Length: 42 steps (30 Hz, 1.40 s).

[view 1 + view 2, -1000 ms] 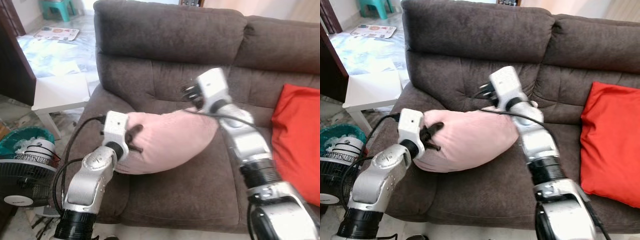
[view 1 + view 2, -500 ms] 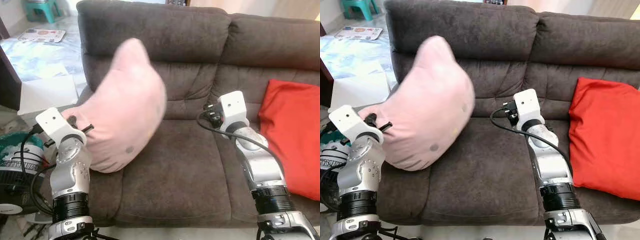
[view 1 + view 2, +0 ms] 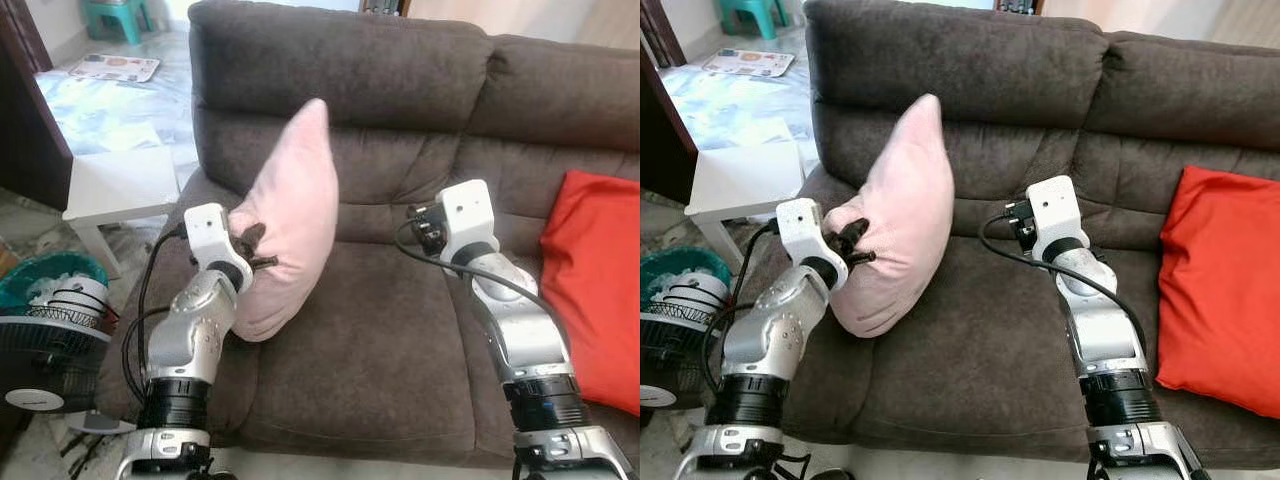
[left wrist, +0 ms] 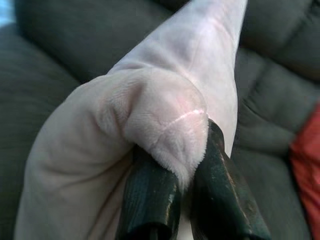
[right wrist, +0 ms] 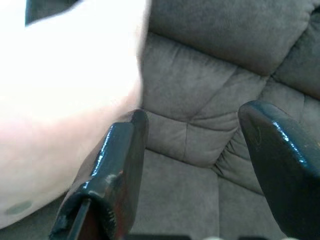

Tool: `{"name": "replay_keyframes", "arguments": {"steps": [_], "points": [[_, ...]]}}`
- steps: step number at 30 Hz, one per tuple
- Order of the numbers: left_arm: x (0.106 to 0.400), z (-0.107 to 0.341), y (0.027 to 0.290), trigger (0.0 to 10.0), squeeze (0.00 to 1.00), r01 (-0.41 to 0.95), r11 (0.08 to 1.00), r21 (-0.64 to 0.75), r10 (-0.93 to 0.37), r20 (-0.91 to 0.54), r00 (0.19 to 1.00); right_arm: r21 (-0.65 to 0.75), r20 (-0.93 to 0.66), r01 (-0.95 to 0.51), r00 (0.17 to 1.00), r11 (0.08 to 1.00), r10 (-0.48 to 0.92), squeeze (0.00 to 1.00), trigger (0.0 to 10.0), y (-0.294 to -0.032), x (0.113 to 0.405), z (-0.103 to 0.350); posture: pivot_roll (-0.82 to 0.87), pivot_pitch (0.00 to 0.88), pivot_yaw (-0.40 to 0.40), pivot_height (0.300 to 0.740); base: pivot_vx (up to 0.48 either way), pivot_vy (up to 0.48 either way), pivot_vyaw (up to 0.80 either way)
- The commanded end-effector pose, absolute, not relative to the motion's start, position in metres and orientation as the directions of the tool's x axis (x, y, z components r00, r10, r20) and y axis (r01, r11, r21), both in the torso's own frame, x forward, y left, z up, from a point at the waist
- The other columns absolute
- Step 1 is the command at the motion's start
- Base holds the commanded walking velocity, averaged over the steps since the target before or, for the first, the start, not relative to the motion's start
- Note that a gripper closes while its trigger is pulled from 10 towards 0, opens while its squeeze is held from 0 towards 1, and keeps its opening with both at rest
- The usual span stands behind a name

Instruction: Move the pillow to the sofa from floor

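**Q:** What surrounds the robot at the sofa?

**A:** A dark brown sofa (image 3: 400, 340) spans the scene, with a red cushion (image 3: 598, 290) leaning against its backrest at the robot's right. Off the sofa's left end stand a white low table (image 3: 115, 185), a fan (image 3: 50, 340) on the floor, and farther back a teal stool (image 3: 115, 15) beside a patterned mat (image 3: 112, 67). The seat between the two arms lies open, with only a black cable looping by the right wrist.

**Q:** And the pillow?

**A:** The pink pillow (image 3: 285, 230) stands on edge at the sofa's left end, its lower part against the seat near the armrest, its tip rising in front of the backrest. The left gripper (image 4: 180, 177) pinches a bunched corner of it between both black fingers (image 4: 150, 200), at the pillow's armrest side. The right gripper (image 5: 192, 165) hangs over the middle seat with fingers spread, gripping nothing, just beside the pillow's other face.
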<state>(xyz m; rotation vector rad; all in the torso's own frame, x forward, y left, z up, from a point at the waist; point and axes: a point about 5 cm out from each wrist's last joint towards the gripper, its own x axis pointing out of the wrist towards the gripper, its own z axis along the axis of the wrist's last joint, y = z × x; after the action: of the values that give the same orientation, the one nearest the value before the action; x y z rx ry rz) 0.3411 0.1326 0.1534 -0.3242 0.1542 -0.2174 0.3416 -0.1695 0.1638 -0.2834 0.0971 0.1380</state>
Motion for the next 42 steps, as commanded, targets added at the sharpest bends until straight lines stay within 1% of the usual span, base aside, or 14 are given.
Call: {"name": "replay_keyframes", "arguments": {"steps": [1, 6, 9, 11, 18, 20, 21, 29, 34, 35, 36, 37, 38, 42], "points": [[0.343, 0.162, 0.122, 10.0, 0.0, 0.276, 0.903, -0.328, -0.321, -0.093, 0.942, -0.264, -0.112, -0.147, 0.986, 0.953, 0.121, 0.0, 10.0, -0.169, 0.339, 0.164, 0.11, 0.075, -0.11, 0.74, 0.0, 0.0, 0.0], [0.346, 0.167, 0.114, 10.0, 0.0, 0.345, 0.878, -0.333, -0.394, -0.089, 0.915, -0.258, -0.109, -0.149, 0.986, 0.954, 0.125, 0.0, 10.0, -0.166, 0.34, 0.165, 0.1, 0.073, -0.107, 0.74, 0.0, 0.0, 0.0], [0.351, 0.171, 0.115, 10.0, 0.0, 0.316, 0.886, -0.338, -0.358, -0.069, 0.931, -0.258, -0.109, -0.15, 0.986, 0.955, 0.125, 0.0, 10.0, -0.166, 0.339, 0.166, 0.1, 0.074, -0.108, 0.74, 0.0, 0.0, 0.0], [0.361, 0.18, 0.124, 10.0, 0.0, 0.194, 0.888, -0.417, -0.231, -0.04, 0.972, -0.256, -0.111, -0.151, 0.986, 0.955, 0.126, 0.0, 10.0, -0.166, 0.339, 0.165, 0.1, 0.075, -0.11, 0.74, 0.0, 0.0, 0.0], [0.376, 0.202, 0.15, 10.0, 0.0, 0.004, 0.823, -0.567, 0.023, 0.04, 0.999, -0.252, -0.115, -0.158, 0.985, 0.955, 0.132, 0.0, 10.0, -0.163, 0.339, 0.165, 0.11, 0.075, -0.113, 0.74, 0.0, 0.0, 0.0], [0.378, 0.202, 0.164, 10.0, 0.0, -0.095, 0.767, -0.634, 0.138, 0.019, 0.99, -0.251, -0.113, -0.158, 0.985, 0.955, 0.133, 0.0, 10.0, -0.162, 0.34, 0.165, 0.1, 0.074, -0.112, 0.74, 0.0, 0.0, 0.0], [0.378, 0.197, 0.173, 10.0, 0.0, -0.165, 0.71, -0.685, 0.209, -0.02, 0.978, -0.251, -0.113, -0.158, 0.985, 0.955, 0.134, 0.0, 10.0, -0.162, 0.34, 0.165, 0.1, 0.074, -0.11, 0.74, 0.0, 0.0, 0.0], [0.366, 0.168, 0.188, 10.0, 0.0, -0.327, 0.648, -0.688, 0.327, -0.136, 0.935, -0.244, -0.118, -0.165, 0.983, 0.956, 0.14, 0.0, 10.0, -0.159, 0.338, 0.163, 0.11, 0.074, -0.109, 0.74, 0.0, 0.0, 0.0], [0.352, 0.14, 0.181, 10.0, 0.0, -0.35, 0.637, -0.687, 0.27, -0.226, 0.936, -0.239, -0.118, -0.169, 0.983, 0.956, 0.144, 0.0, 10.0, -0.158, 0.337, 0.163, 0.11, 0.069, -0.107, 0.74, 0.0, 0.0, 0.0], [0.35, 0.133, 0.157, 10.0, 0.0, -0.186, 0.748, -0.637, 0.051, -0.225, 0.973, -0.239, -0.119, -0.167, 0.983, 0.956, 0.142, 0.0, 10.0, -0.158, 0.337, 0.163, 0.11, 0.069, -0.109, 0.74, 0.0, 0.0, 0.0], [0.35, 0.133, 0.157, 10.0, 0.0, -0.186, 0.748, -0.637, 0.051, -0.225, 0.973, -0.239, -0.119, -0.167, 0.983, 0.956, 0.142, 0.0, 10.0, -0.158, 0.337, 0.163, 0.11, 0.069, -0.109, 0.74, 0.0, 0.0, 0.0], [0.338, 0.127, 0.128, 10.0, 0.0, 0.056, 0.842, -0.537, -0.195, -0.205, 0.959, -0.24, -0.119, -0.167, 0.983, 0.956, 0.141, 0.0, 10.0, -0.158, 0.337, 0.162, 0.11, 0.069, -0.11, 0.74, 0.0, 0.0, 0.0], [0.333, 0.125, 0.12, 10.0, 0.0, 0.116, 0.851, -0.512, -0.252, -0.205, 0.946, -0.241, -0.12, -0.167, 0.983, 0.956, 0.142, 0.0, 10.0, -0.158, 0.337, 0.162, 0.11, 0.069, -0.11, 0.74, 0.0, 0.0, 0.0], [0.329, 0.119, 0.126, 10.0, 0.0, 0.032, 0.86, -0.509, -0.156, -0.203, 0.967, -0.241, -0.119, -0.171, 0.982, 0.955, 0.146, 0.0, 10.0, -0.156, 0.337, 0.162, 0.11, 0.066, -0.111, 0.74, 0.0, 0.0, 0.0]]}}
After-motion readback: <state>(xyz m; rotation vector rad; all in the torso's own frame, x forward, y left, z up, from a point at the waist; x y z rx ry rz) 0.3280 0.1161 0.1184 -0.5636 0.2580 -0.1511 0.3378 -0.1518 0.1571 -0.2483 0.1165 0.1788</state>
